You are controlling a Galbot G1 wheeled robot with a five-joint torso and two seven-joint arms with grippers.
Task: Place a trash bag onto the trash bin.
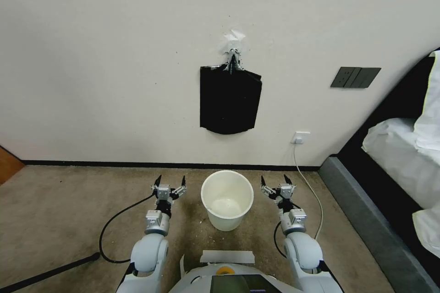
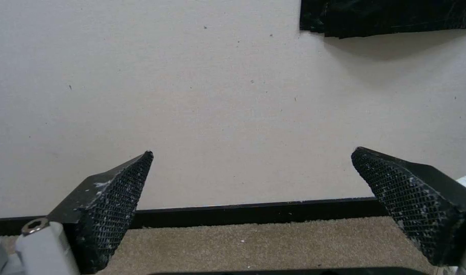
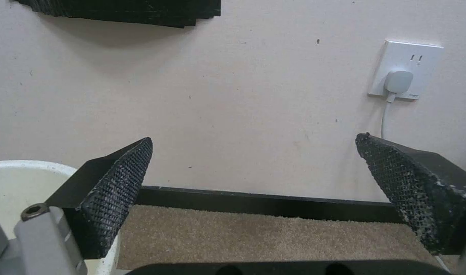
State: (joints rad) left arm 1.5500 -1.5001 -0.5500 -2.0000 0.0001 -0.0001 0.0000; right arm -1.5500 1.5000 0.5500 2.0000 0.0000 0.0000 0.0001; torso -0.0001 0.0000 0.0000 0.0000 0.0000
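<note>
While both grippers wait low on either side of the white trash bin (image 1: 227, 199), the black bags hang well above, straight up the wall (image 1: 91, 55) from the bin. The bundle of bags (image 1: 230, 99) hangs long-axis vertical from a metal clip (image 1: 233, 60), about midway between the arms, neither clearly nearer. Left gripper (image 1: 170, 182) and right gripper (image 1: 276, 181) both stand wide and empty. Each wrist view shows the bundle's lower edge; the right wrist view adds the bin's rim and a wall socket (image 3: 405, 70).
</note>
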